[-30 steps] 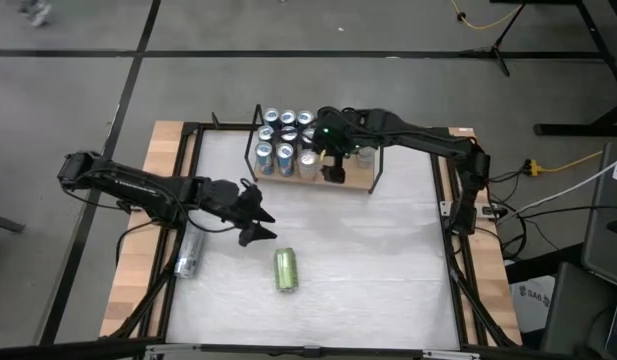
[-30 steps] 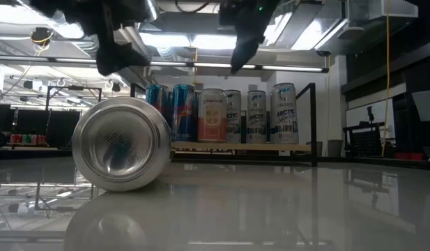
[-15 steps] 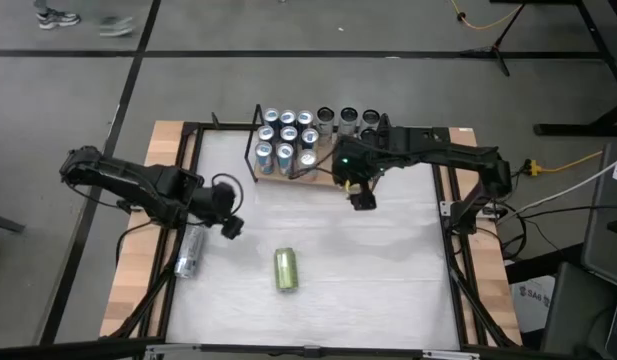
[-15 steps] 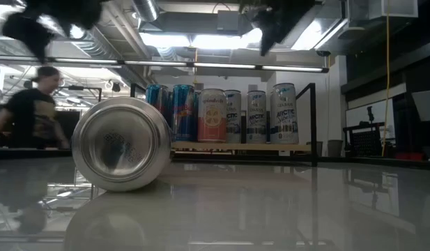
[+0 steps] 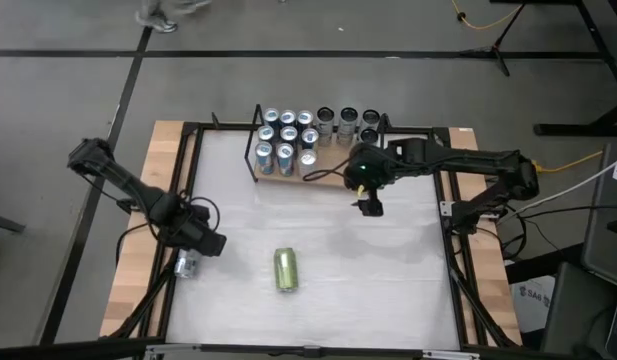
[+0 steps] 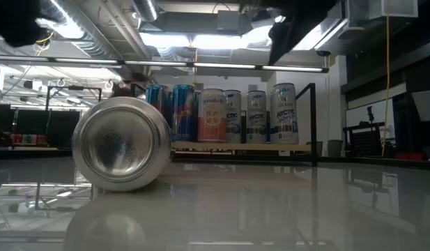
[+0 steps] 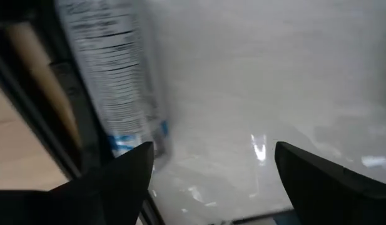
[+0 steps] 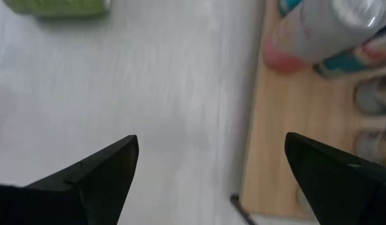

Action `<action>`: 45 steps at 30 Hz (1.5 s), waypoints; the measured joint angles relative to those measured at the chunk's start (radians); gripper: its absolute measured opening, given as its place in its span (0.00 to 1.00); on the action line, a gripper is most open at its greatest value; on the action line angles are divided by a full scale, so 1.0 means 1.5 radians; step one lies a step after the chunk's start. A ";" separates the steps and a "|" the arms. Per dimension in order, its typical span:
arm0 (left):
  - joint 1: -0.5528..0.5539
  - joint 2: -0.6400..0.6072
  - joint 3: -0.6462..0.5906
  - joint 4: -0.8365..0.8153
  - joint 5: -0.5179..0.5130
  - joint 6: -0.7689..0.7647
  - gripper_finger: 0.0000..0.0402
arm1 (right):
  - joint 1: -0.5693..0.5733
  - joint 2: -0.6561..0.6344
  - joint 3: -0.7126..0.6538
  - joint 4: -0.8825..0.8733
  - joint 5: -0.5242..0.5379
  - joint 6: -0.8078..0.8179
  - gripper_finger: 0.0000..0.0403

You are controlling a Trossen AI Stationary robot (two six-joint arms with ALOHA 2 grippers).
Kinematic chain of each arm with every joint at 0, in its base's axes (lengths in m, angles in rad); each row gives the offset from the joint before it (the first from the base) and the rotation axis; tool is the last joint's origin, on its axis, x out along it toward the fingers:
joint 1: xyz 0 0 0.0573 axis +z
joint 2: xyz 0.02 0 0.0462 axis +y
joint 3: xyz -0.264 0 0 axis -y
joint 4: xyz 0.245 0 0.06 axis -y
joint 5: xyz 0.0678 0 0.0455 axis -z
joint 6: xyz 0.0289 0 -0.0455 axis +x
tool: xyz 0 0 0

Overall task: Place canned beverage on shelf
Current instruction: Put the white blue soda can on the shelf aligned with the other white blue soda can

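Right gripper (image 5: pixel 372 207) has left its spot over the shelf (image 5: pixel 333 178) and now hangs above bare table (image 5: pixel 388 270), off the board's 4 o'clock corner, fingers spread and empty. Left gripper (image 5: pixel 206 243) has swung back from mid-table toward 8 o'clock and now sits just beside the silver can (image 5: pixel 184 266) lying at the table's left rail. Its fingers are also apart with nothing between them, and the left wrist view shows that can (image 7: pixel 111 81) close ahead but not yet enclosed. Judgement: the right arm has finished a placement and is clearing, and the left arm is lining up the next pick. Count: two arms and one shelf, at 12 o'clock on the table. On the shelf stands a three-by-three block of nine light-topped cans (image 5: pixel 288 135), upright. Darker-topped cans (image 5: pixel 347 118) are grouped at the back right, four of them. Two cans are still off the shelf, both lying down: the silver one and a green can (image 5: pixel 286 269) at 6 o'clock of table centre.
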 joint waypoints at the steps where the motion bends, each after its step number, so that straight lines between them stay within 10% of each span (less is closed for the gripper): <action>1: -0.008 0.000 -0.010 0.000 0.000 -0.019 0.81 | 0.000 0.000 -0.002 0.014 0.000 -0.006 0.97; 30: -0.048 0.000 -0.258 0.192 0.003 -0.107 0.79 | 0.000 0.003 -0.007 0.108 0.000 -0.031 0.97; 45: -0.048 0.000 -0.259 0.333 -0.193 -0.083 0.57 | 0.000 0.002 -0.007 0.125 -0.001 -0.031 0.97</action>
